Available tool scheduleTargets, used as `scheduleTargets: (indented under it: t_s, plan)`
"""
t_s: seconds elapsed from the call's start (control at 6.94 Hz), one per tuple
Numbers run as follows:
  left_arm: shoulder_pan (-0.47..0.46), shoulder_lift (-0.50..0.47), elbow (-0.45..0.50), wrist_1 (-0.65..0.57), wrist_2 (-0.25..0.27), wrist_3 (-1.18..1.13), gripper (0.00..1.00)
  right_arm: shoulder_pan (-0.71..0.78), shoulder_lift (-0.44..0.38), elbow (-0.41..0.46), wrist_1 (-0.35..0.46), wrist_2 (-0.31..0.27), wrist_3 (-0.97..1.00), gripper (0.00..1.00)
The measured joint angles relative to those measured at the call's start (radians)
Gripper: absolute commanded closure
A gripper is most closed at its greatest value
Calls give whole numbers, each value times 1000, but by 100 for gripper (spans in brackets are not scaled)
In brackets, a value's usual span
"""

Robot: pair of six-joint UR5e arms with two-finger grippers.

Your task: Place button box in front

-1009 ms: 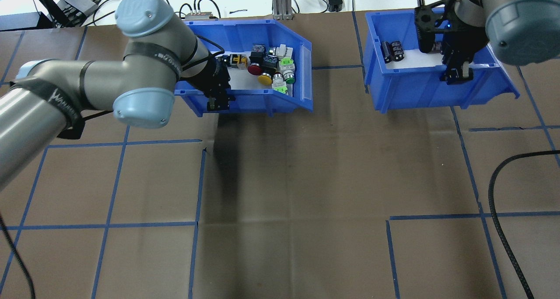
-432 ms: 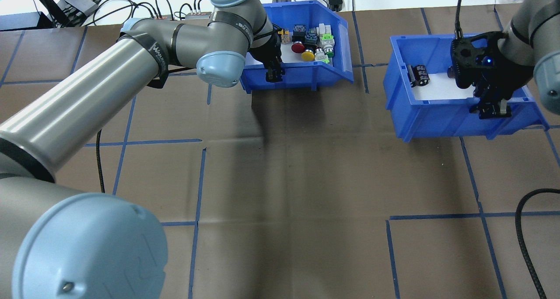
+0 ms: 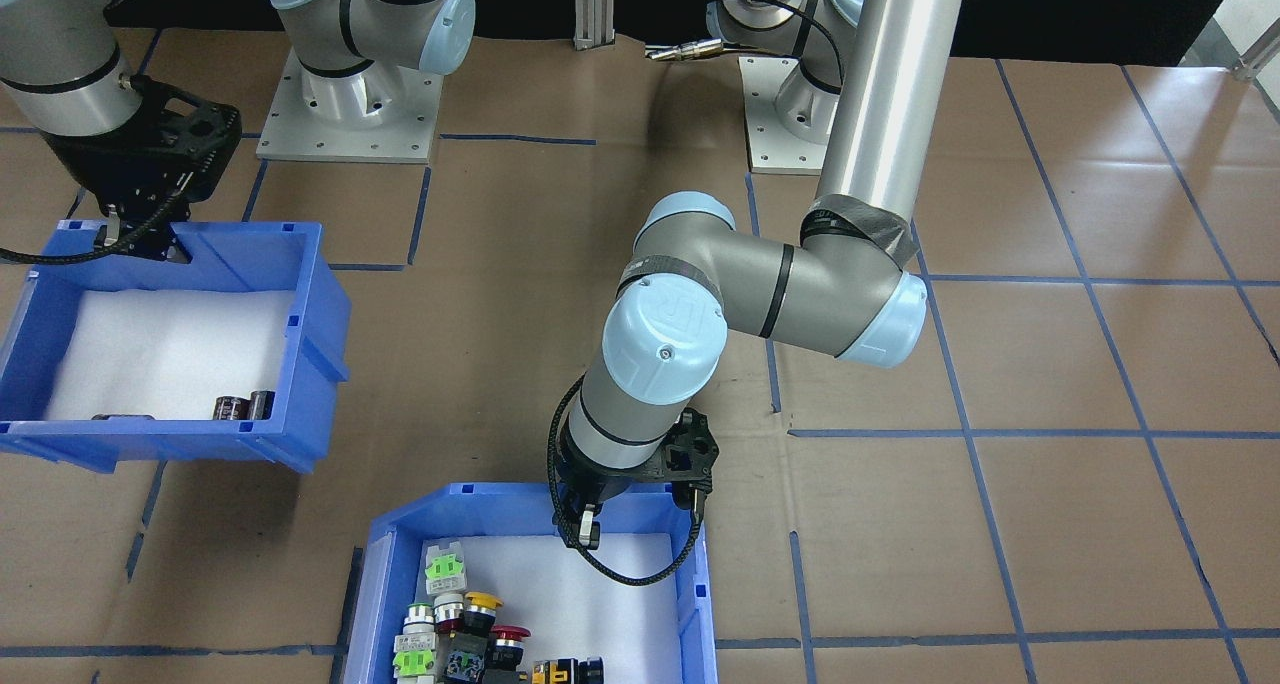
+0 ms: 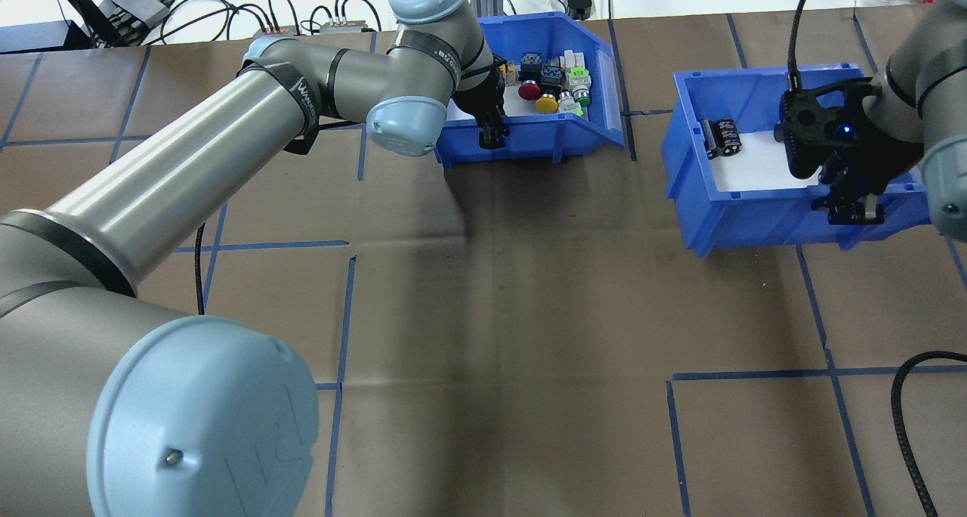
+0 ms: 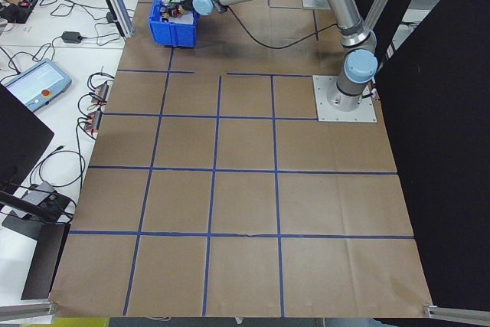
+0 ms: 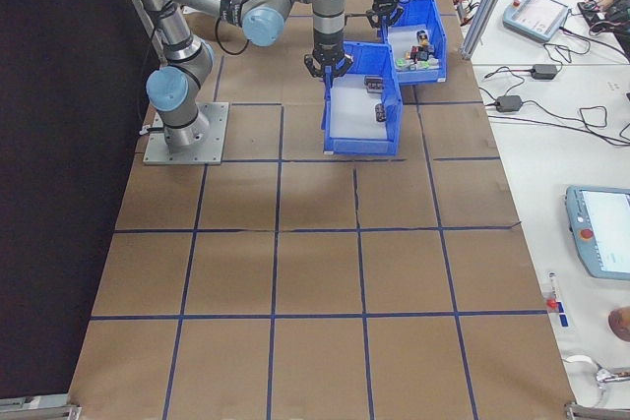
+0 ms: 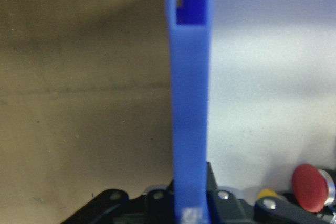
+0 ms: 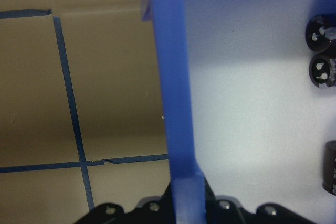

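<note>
Blue plastic forms both bins at the brown, tape-gridded table point(image 4: 529, 313). The button box point(image 4: 529, 135) sits at the far edge of the table from the robot, in the overhead view just below the white bench with its cables. On its white liner, a cluster of push-button switches point(image 4: 555, 86) in red, yellow, green and black lies toward the bin's right side. The left gripper point(image 4: 492, 133) reaches over the near wall of this bin; in the left wrist view that blue wall point(image 7: 189, 103) runs straight up from between the jaws, which are pressed together on it, with bare table on one side and the white liner and a red button point(image 7: 310, 184) on the other.

The second bin point(image 4: 755, 207), holding a few dark cylinders point(image 4: 721, 137), is held up in the air to the right of the button box and well apart from it, somewhat nearer the robot. The right gripper point(image 4: 846, 207) pinches this bin's near wall in the same way: in the right wrist view the wall point(image 8: 176, 103) rises from between the closed jaws, with cylinders point(image 8: 321, 51) on the liner to its right. In the front-facing view, the button box point(image 3: 690, 584) lies at the bottom edge, partly cut off by the frame, and the second bin point(image 3: 310, 364) at the left.
</note>
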Motion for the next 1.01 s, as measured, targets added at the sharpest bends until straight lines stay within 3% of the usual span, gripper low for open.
scheduleTargets:
  t_s: [0.14,0.58,1.01]
  plan:
    - [0,1,2,0,-10,-1,1,0,-11,12,2,0,1,99]
    - [16,45,-2,-45,-40,44,0,7,-112,110,8,1,5,99]
    - [123,220,-20,-293,-37,299,1,60,-245,241,26,49,38,99]
